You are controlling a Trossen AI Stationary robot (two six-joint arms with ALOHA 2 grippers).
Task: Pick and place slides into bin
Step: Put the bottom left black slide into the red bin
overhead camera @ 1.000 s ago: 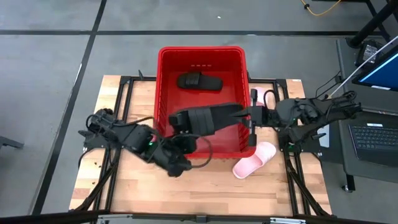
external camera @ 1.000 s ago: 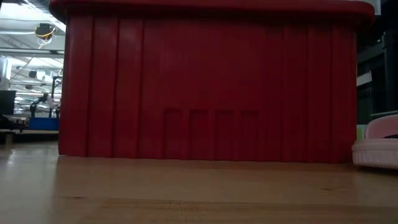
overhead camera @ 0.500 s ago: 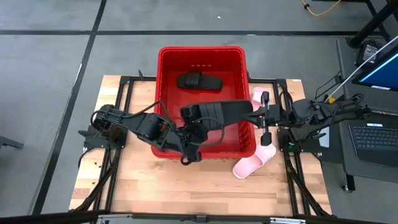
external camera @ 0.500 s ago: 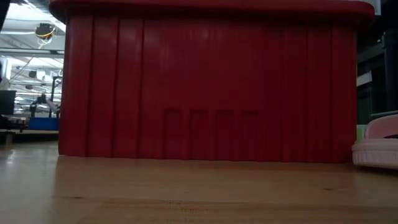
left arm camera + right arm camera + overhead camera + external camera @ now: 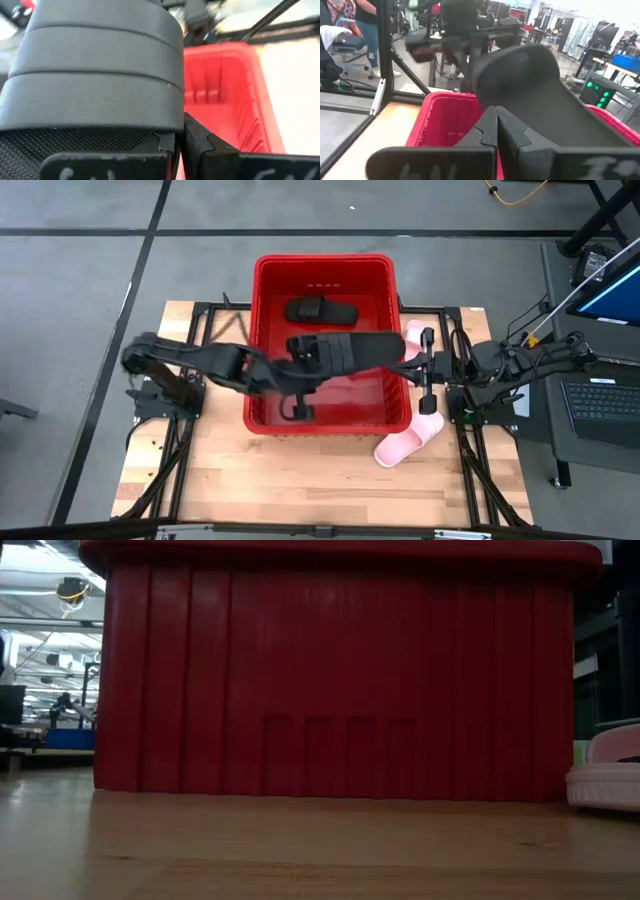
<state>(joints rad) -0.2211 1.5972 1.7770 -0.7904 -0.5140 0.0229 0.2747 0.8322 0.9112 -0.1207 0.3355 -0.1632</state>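
The red bin (image 5: pixel 322 272) stands in the table's middle, with one black slide (image 5: pixel 320 311) lying on its floor at the far end. A second black slide (image 5: pixel 345 350) hangs over the bin, lengthwise from left to right. My right gripper (image 5: pixel 406 361) is shut and empty by its right end. My left gripper (image 5: pixel 306 372) is shut on the slide's strap (image 5: pixel 95 75), at its left end. One pink slide (image 5: pixel 408 442) lies on the table by the bin's near right corner. Another pink slide (image 5: pixel 415 335) shows beyond the right arm. My right gripper is beside the black slide's right end (image 5: pixel 520 97), not holding it, coming level from the table's right, along the slide. The slide is lifted clear above the bin, roughly level. My left gripper is shut on the strap's edge (image 5: pixel 162 132) and holds the slide.
In the low view the bin's ribbed near wall (image 5: pixel 330 680) fills the picture, with a pink slide (image 5: pixel 612 772) at its right. Bare wooden table (image 5: pixel 260 480) lies nearer than the bin. A laptop (image 5: pixel 605 405) stands off the table's right side.
My left gripper has gone from the bin's near wall toward the far edge and over the bin, carrying the slide by its strap end, staying shut. My right gripper has drawn back a little toward the right; the slide has shifted toward the far edge.
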